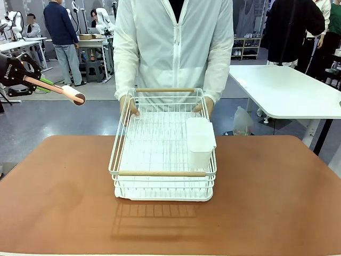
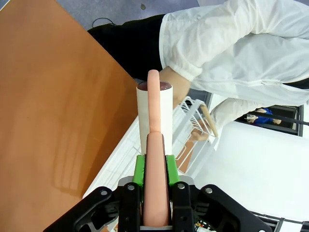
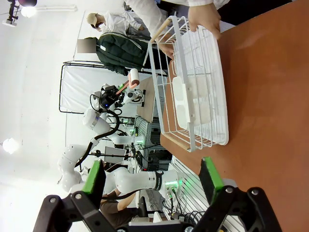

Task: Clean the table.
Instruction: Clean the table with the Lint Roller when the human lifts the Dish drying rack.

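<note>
The reddish-brown table [image 1: 64, 202] spreads across the front view. My left gripper [image 1: 21, 74] hovers above its far left corner, shut on the pink handle of a lint roller [image 1: 66, 93] whose white roll points toward the middle. In the left wrist view the lint roller [image 2: 154, 111] sticks out between the green pads of the left gripper [image 2: 154, 166], above the table [image 2: 48, 96]. A white dish rack [image 1: 162, 173] stands mid-table, and a person's hands [image 1: 130, 109] hold its far end. My right gripper [image 3: 152, 176] is open with nothing in it, off the table's [image 3: 270, 96] side.
A white cutlery holder [image 1: 201, 140] hangs on the rack's right side. A smaller white table [image 1: 287, 90] stands behind on the right, with a clear bag [image 1: 242, 122] on the floor beside it. Bare tabletop lies left, right and in front of the rack.
</note>
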